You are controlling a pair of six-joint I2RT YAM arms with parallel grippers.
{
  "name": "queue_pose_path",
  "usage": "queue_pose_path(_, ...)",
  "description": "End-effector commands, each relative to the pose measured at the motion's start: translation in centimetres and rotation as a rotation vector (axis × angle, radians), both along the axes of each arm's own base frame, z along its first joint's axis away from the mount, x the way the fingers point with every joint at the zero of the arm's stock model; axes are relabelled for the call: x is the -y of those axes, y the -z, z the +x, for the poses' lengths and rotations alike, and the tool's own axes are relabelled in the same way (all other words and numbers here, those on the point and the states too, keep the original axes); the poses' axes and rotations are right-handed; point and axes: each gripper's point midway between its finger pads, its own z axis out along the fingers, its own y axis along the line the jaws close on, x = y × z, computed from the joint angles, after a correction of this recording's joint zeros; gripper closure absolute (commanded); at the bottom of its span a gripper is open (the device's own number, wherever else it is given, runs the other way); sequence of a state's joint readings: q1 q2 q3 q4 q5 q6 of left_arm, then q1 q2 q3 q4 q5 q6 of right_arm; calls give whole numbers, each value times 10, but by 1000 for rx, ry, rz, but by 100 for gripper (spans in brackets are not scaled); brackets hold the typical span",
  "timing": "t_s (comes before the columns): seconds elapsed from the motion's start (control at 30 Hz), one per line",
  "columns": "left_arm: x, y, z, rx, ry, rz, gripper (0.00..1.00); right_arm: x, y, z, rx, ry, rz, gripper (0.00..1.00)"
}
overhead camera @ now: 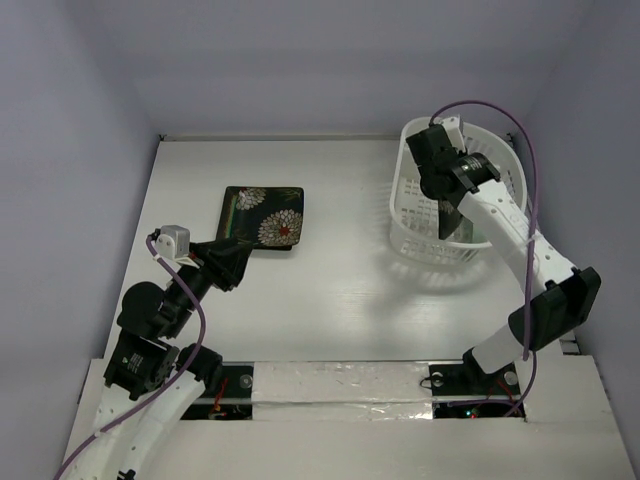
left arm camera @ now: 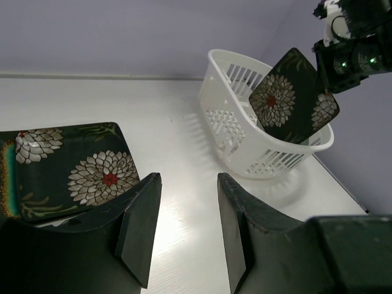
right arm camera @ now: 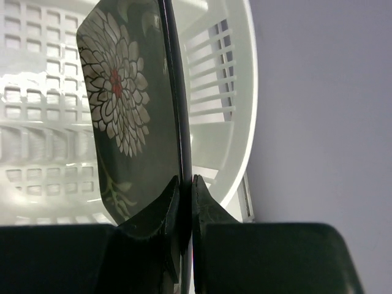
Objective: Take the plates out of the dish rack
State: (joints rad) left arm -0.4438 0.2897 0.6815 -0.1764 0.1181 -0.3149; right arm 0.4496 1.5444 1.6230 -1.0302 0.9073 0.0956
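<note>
Right wrist view — flowered plate (right arm camera: 122,110) edge-on, pinched between both fingers (right arm camera: 153,215).

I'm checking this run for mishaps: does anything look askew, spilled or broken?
Nothing broken or spilled. The flat floral plate lies shifted on a plate beneath, leaving a dark edge showing. The right end effector pinches a second floral plate by its rim, tilted, partly within the dish rack.

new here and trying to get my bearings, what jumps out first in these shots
The right gripper pinches the edge of a flowered black plate, tilted up in the white dish rack at the far right. A matching plate lies flat on the table at left, just ahead of the open left gripper.
</note>
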Motion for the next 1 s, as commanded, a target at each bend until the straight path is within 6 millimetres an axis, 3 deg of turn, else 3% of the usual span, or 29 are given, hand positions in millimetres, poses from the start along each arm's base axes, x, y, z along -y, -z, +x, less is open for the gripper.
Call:
queue_pose_path(0.0, -1, -26, -2, 70, 1, -24, 61, 20, -81, -15, 242, 106, -8, 100)
queue_pose_path(0.03, 0, -26, -2, 70, 3, -25, 61, 19, -96, -17, 279, 111, 8, 100)
queue_pose_path(0.3, -1, -23, -1, 63, -3, -22, 61, 6, -158, -42, 499, 97, 169, 100)
queue_pose_path(0.43, -1, -22, 0, 57, -9, -20, 61, -40, -174, -38, 585, -47, 359, 100)
queue_pose_path(0.47, -2, -22, 1, 58, -12, -21, 61, -60, -187, -36, 646, -105, 452, 100)
queue_pose_path(0.5, -2, -21, 1, 56, -14, -20, 61, -83, -179, -30, 624, -182, 517, 100)
queue_pose_path(0.53, -2, -22, 2, 56, -17, -21, 61, -100, -181, -26, 637, -232, 580, 100)
queue_pose_path(0.57, -4, -22, 3, 57, -26, -22, 61, -136, -192, -19, 667, -355, 721, 100)
queue_pose_path(0.6, -5, -22, 3, 58, -32, -24, 61, -154, -191, -15, 666, -410, 785, 100)
queue_pose_path(0.63, -7, -23, 3, 62, -41, -29, 61, -172, -177, -9, 642, -448, 828, 100)
queue_pose_path(0.67, -9, -24, 3, 65, -53, -31, 61, -200, -187, -4, 668, -531, 948, 100)
queue_pose_path(0.83, -20, -28, 3, 82, -106, -51, 60, -295, -159, 18, 586, -687, 1268, 100)
queue_pose_path(0.9, -20, -28, 3, 83, -109, -53, 60, -319, -150, 24, 559, -703, 1336, 100)
queue_pose_path(0.93, -19, -27, 4, 79, -109, -50, 60, -333, -131, 36, 526, -690, 1349, 100)
queue_pose_path(0.97, -20, -26, 6, 77, -115, -48, 60, -344, -136, 37, 541, -693, 1406, 100)
